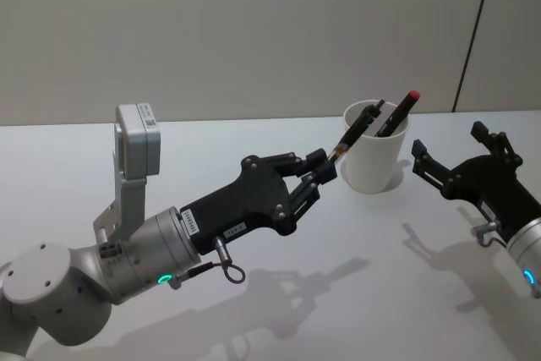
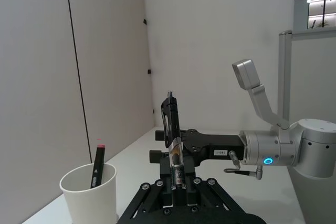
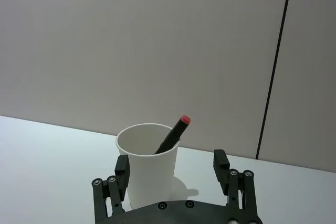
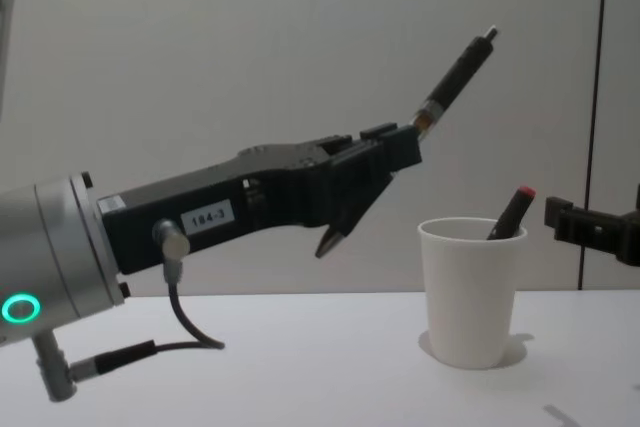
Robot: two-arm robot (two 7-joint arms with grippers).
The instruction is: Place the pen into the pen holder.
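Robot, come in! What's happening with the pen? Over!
Left hand shut on pen, tilted, raised higher than the paper cup. Right hand open, empty, beside cup. Red-capped marker already leaning inside cup.

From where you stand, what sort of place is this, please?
Likely a robot test lab: white table, bare panelled wall, left gripper holding a pen near the pen holder, right gripper beside it.

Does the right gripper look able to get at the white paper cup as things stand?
Probably yes: the right gripper is open and faces the paper cup, nothing between; the left gripper holds its pen opposite.
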